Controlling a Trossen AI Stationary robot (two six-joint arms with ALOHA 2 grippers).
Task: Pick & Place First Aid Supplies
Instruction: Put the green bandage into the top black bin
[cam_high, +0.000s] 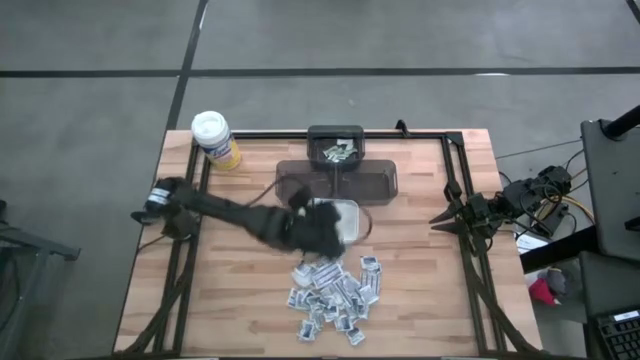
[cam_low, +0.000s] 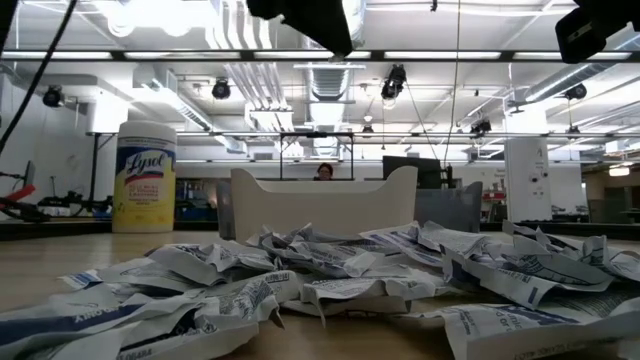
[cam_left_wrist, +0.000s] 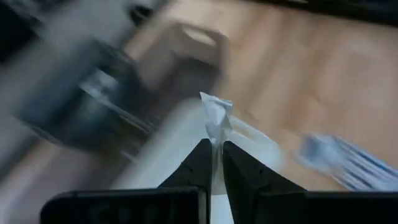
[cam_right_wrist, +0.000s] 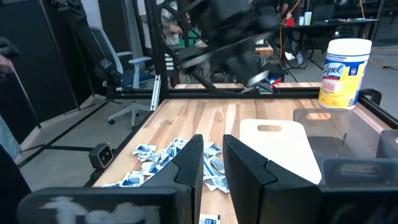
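The wooden table (cam_high: 420, 290) fills the middle of the high view, with a black frame along its edges. The left arm (cam_high: 215, 208) reaches from the table's left edge in toward the centre, blurred over most of its length, and the right arm (cam_high: 520, 195) waits at the right edge. A dark see-through tray (cam_high: 380, 180) lies near the far side, with a small black bin (cam_high: 335, 135) touching its far edge; a few packets lie in that bin. The white dish (cam_high: 345, 212) sits just on the near side of the tray, partly under the left arm. A yellow canister (cam_high: 216, 140) with a white lid stands upright at the far left corner. The pile of packets (cam_high: 335, 290) is spread loosely on the wood nearer the front, just in front of the dish, some overlapping. The left gripper (cam_left_wrist: 213, 152) is above the table near the dish, its fingers pressed almost together and pinching one white packet (cam_left_wrist: 217, 115) that sticks up from the tips. The right gripper (cam_right_wrist: 213, 158) sits at the right edge with a narrow gap between its fingers and nothing in them.
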